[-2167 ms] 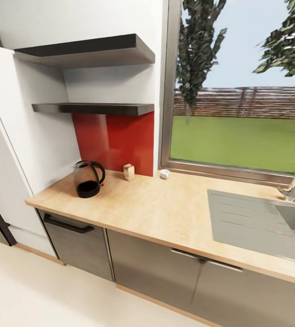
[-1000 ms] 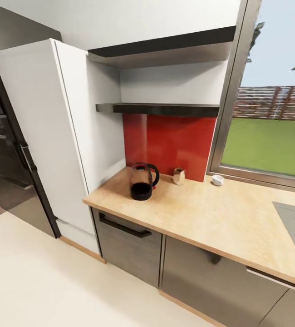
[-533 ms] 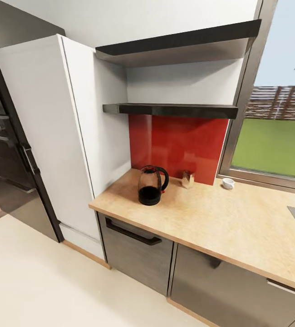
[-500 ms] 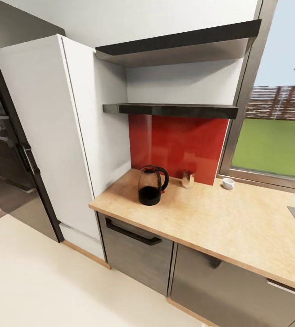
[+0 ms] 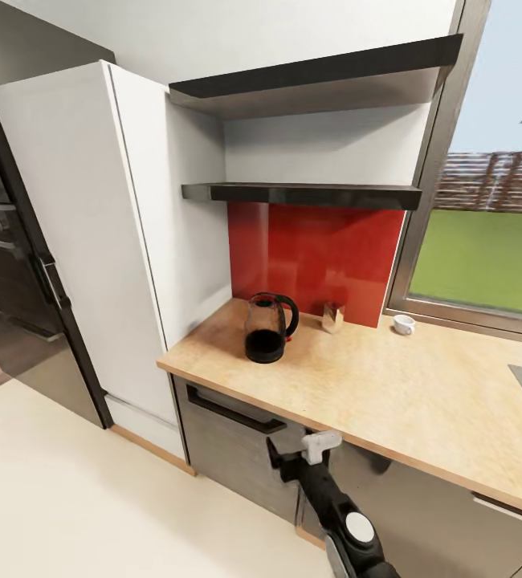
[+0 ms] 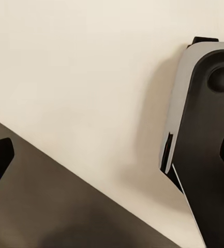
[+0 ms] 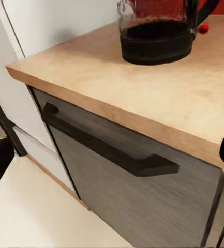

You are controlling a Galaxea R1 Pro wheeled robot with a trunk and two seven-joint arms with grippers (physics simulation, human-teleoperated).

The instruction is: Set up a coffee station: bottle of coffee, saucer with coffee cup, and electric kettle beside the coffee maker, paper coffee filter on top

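One arm has just come up into my head view: the right gripper (image 5: 297, 456) now sits below the front edge of the light wood-grain worktop (image 5: 389, 385), where half a second ago I saw only dark cabinet fronts. Its jaws look spread and carry nothing. The left jaws I cannot tell; that wrist camera faces pale floor. The rounded clear glass electric kettle (image 5: 267, 327) stands on the worktop near the red backsplash, with a tiny white coffee cup (image 5: 404, 323) well apart by the window. I judge I'm reaching for the kettle next.
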